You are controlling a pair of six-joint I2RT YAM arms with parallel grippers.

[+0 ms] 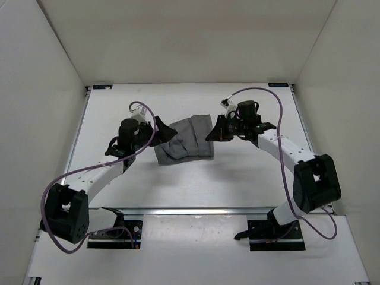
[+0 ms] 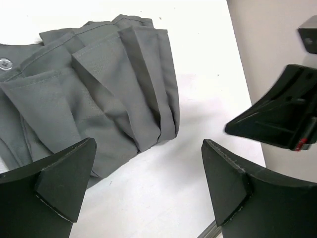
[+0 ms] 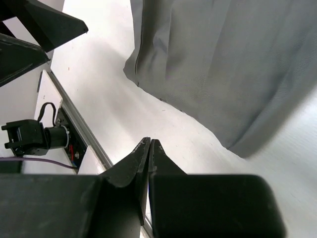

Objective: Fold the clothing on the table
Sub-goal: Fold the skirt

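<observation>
Top view: grey pleated skirt in a loose bundle on the white table, a little toward 12 o'clock of the table's middle, narrower end toward 12 o'clock. Left gripper at the skirt's 9 o'clock, just beside the cloth, spread wide and empty. Right gripper at the skirt's 3 o'clock, close to the cloth edge, pressed together; contact with the cloth not clear from here. Metal rail across the table at 6 o'clock, in front of both arm bases. White walls at 9, 12 and 3 o'clock. Purple cable looped over each arm.

Left wrist view: skirt filling the area from 9 to 12 o'clock, pleats stacked in overlapping folds, free edge ending on bare table. Small clear button at the far 9 o'clock edge. Left gripper wide apart with nothing between its fingers; finger at 7 o'clock overlapping the skirt's edge, touching or not impossible to tell; other finger at 5 o'clock over bare table. Right gripper at 3 o'clock, blurred, well clear of the cloth in this view.

Right wrist view: right gripper with tips pressed flat together, nothing pinched between them, over bare table. Skirt from 12 to 3 o'clock, near the tips but apart from them, its folded edge running diagonally toward 4 o'clock. Left gripper's dark fingers at 10 o'clock. Rail at 8 o'clock
</observation>
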